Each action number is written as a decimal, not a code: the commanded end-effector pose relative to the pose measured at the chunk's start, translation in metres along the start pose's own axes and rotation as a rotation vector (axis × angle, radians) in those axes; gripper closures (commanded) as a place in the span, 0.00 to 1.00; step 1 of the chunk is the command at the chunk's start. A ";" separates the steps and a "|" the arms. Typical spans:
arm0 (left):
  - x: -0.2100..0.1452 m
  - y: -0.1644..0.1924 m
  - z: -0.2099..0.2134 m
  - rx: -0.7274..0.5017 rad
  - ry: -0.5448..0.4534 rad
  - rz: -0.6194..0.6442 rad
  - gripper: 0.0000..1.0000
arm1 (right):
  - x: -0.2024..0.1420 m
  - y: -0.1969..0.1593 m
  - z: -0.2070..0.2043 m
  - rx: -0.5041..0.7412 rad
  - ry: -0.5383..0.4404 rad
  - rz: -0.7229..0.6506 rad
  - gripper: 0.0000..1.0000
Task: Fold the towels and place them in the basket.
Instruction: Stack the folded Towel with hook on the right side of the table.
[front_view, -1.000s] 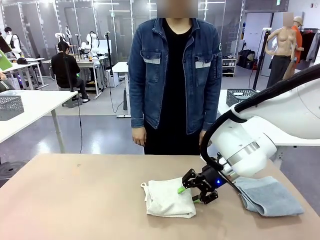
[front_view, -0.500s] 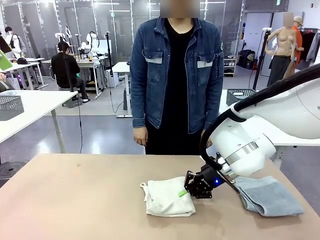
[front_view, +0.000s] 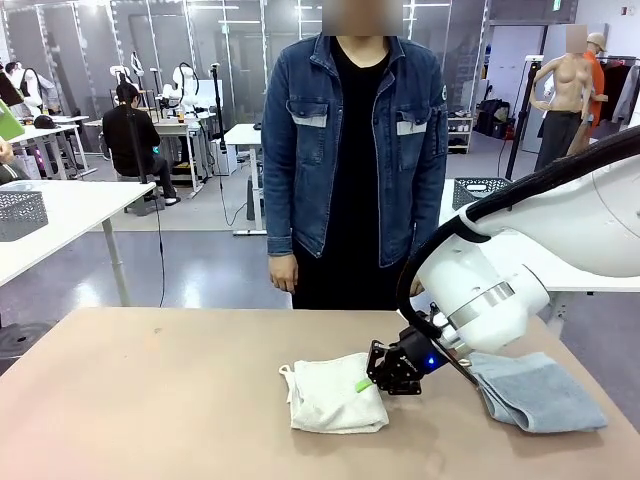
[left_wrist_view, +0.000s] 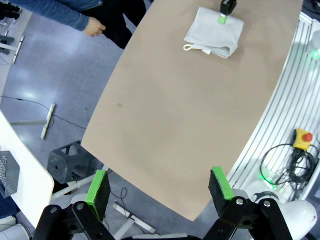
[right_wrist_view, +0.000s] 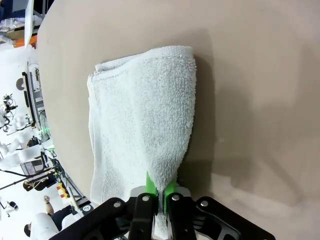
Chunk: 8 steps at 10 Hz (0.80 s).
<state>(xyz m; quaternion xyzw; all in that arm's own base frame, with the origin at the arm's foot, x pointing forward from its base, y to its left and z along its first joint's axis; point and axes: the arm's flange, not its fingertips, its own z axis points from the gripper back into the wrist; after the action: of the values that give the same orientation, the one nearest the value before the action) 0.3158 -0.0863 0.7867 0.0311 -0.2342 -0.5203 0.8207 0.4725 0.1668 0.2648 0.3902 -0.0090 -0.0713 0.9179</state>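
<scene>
The right end effector (front_view: 372, 378) sits low over the tabletop (front_view: 150, 400), its green pads pinched together on the near-right corner of the cream-beige towel (front_view: 333, 394). In the right wrist view the pads (right_wrist_view: 150, 184) are almost touching, with only a thin fold of the cloth (right_wrist_view: 142, 125) between them, and the towel widens away from the raised, pinched bit into a broad folded square on the brown surface (right_wrist_view: 260, 75). The towel lies a little right of the middle of the tabletop, nearer the robot's edge than the person's, and a small loop shows at its far-left corner.

The pale blue-grey towel (front_view: 535, 392) lies folded near the right edge of the tabletop, just beside the right arm's wrist and partly hidden behind it. The two towels lie apart, with the end effector between them.

The left end effector (left_wrist_view: 159, 189) hangs high above the left part of the tabletop (left_wrist_view: 165, 125), its jaws spread wide and holding nothing. From there the cream-beige towel (left_wrist_view: 214, 31) shows far off, with the other arm's green pad on its edge.

A person in a denim jacket (front_view: 352, 150) stands at the far edge, arms hanging down, one hand (front_view: 281, 271) just above that edge
</scene>
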 end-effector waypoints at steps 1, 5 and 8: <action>-0.002 -0.001 0.000 0.014 0.005 0.001 0.00 | 0.001 -0.002 0.000 0.000 -0.002 -0.005 1.00; -0.002 -0.001 0.000 0.014 0.005 0.001 0.00 | 0.000 -0.001 0.000 0.000 -0.001 -0.002 0.93; -0.002 -0.001 0.000 0.014 0.005 0.001 0.00 | -0.010 0.021 0.085 0.037 0.096 0.302 0.94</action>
<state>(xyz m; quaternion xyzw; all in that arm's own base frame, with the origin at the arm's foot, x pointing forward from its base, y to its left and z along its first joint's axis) 0.3158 -0.0862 0.7867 0.0310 -0.2342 -0.5201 0.8208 0.4641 0.1471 0.3209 0.3877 -0.0220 0.0284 0.9211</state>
